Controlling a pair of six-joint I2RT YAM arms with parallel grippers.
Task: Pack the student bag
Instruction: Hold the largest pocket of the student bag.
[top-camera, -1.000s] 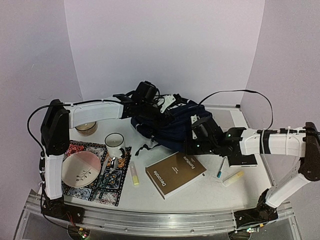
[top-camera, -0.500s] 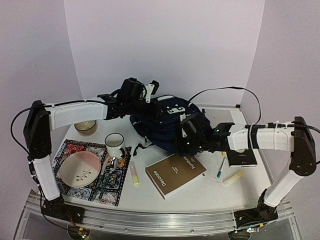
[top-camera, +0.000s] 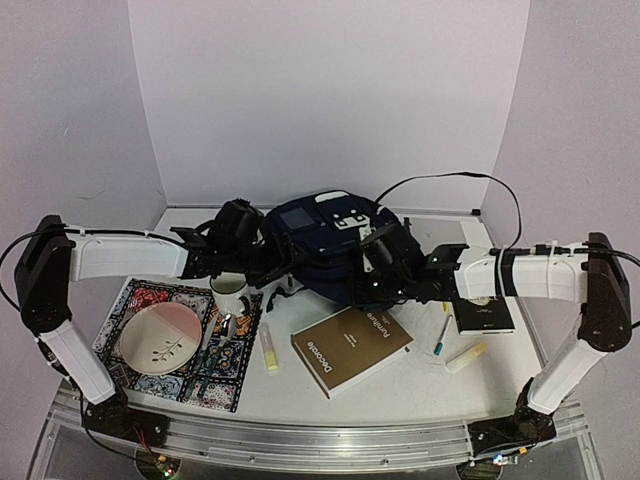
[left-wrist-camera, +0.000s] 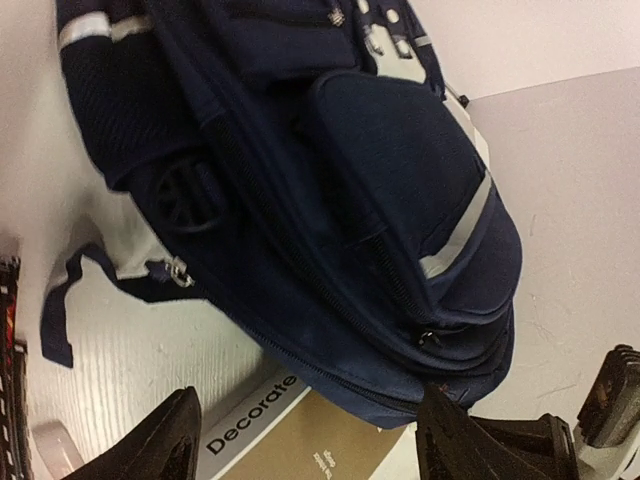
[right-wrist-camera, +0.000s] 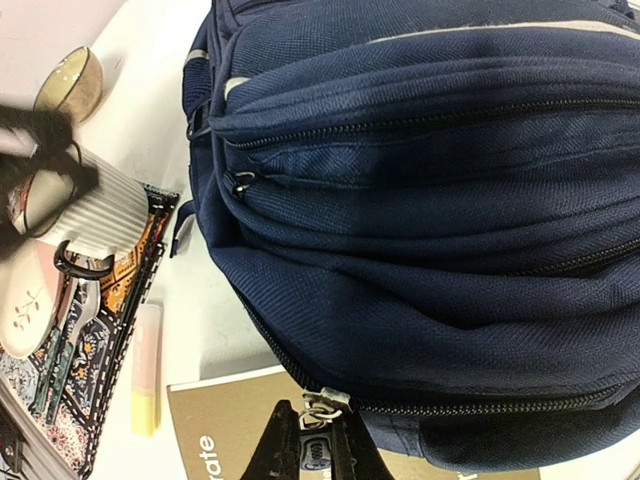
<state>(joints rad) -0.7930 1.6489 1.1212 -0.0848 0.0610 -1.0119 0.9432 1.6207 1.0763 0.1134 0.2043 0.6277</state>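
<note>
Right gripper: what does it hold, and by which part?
The bag, by a zipper pull; the right gripper is shut on it.

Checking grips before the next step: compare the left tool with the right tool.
The left tool stands open and empty; the right tool is shut on a zipper pull of the student bag. The left tool is at the bag's left side, the right tool at its near edge by the book. Both point at the bag.

We see the bag (top-camera: 320, 240) at the back, the book (top-camera: 351, 350) before it, the mug (top-camera: 229, 288) to its left, the plate (top-camera: 160, 337) on the mat (top-camera: 225, 375), a pen (top-camera: 441, 337) right of the book.
</note>
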